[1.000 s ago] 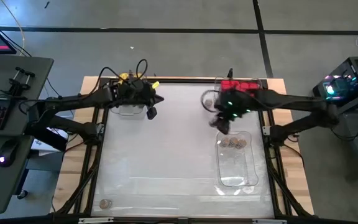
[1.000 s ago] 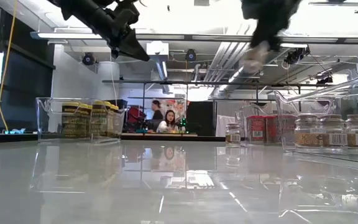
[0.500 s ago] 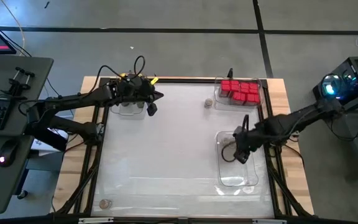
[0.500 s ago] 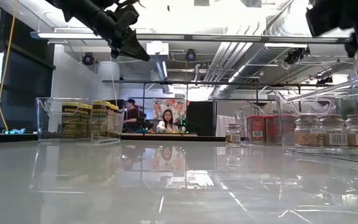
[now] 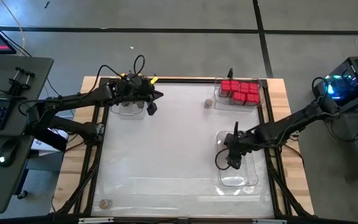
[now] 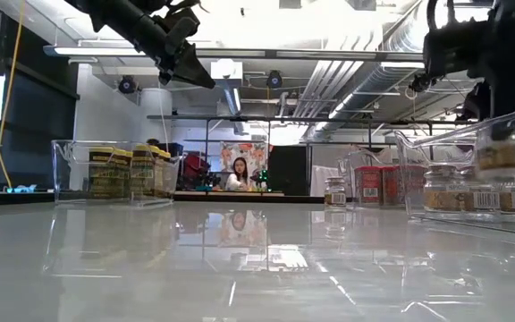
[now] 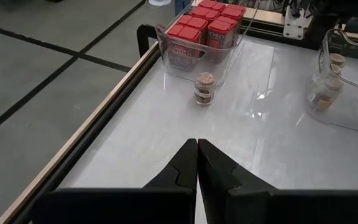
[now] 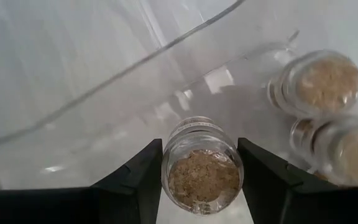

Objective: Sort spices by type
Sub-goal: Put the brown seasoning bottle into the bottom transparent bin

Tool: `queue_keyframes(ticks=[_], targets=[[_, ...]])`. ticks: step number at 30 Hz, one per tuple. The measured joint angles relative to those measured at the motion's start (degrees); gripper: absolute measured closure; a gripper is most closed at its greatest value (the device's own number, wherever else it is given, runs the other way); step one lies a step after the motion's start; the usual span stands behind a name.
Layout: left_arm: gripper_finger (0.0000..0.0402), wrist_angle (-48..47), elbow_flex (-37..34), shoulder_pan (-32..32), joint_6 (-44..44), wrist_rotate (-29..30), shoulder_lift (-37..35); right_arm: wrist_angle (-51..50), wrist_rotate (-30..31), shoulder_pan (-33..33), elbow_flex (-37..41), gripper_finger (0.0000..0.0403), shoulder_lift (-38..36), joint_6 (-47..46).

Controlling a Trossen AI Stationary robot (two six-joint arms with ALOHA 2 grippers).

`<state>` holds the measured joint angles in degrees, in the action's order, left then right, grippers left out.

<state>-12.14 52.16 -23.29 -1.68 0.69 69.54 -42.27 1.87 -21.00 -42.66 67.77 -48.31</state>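
My right gripper [image 5: 231, 160] hangs over the clear tray [image 5: 251, 177] at the table's right, shut on a tan-lidded spice jar [image 8: 202, 177]. Other tan-lidded jars [image 8: 319, 84] stand on the tray's floor at its far end. Red square-topped boxes [image 5: 240, 91] fill a tray at the far right. Yellow-lidded jars [image 6: 132, 172] stand in a tray at the far left. My left gripper [image 7: 197, 163] hovers shut beside that tray, holding nothing. One loose jar [image 5: 209, 103] stands by the red boxes and another [image 5: 106, 203] at the near left. My right gripper pinches the jar by its round sides [image 8: 168, 163], one finger [image 8: 138, 183] on each side. The fingers come from above, pointing steeply down. The jar [image 6: 501, 157] hangs upright, lid up, clear of the tray's floor, next to the jars standing there.
The right tray's near half [image 5: 235, 177] holds nothing. The wide white middle of the table [image 5: 166, 149] lies between the trays. A black frame [image 5: 95, 155] edges the table. People show in the room far behind in the low view.
My right gripper has swung from beside the red-box tray toward the table's near edge and come down over the right tray, turning about its wrist, with the jar held between its fingers throughout.
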Motion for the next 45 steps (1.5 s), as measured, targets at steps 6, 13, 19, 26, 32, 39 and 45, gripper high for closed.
queue_keyframes(ticks=[6,13,19,26,32,39,45], targets=[[0.0402,0.0,0.0,0.0,0.3,0.0,0.0,0.3,0.1,1.1,0.0,0.0232,4.3,11.1],[0.0402,-0.1,0.0,0.0,1.5,0.0,0.0,2.5,2.8,2.8,0.0,0.0216,8.6,18.7],[0.0401,-0.2,0.0,0.0,1.5,0.0,0.0,2.5,3.8,3.4,0.0,0.0183,9.4,19.2],[0.0401,-0.5,0.0,0.0,1.5,0.0,0.0,0.6,1.7,3.4,-0.6,0.0178,9.4,19.2],[0.0402,-0.5,0.0,0.0,0.9,0.0,0.0,-4.2,3.2,3.4,-4.3,0.0178,9.4,20.2],[0.0402,-0.8,0.0,0.0,0.9,0.0,0.0,-9.1,3.6,3.3,-9.3,0.02,9.4,22.9],[0.0401,-4.2,0.0,0.0,1.0,0.0,0.0,-8.9,0.8,2.2,-10.5,0.03,9.4,23.3]])
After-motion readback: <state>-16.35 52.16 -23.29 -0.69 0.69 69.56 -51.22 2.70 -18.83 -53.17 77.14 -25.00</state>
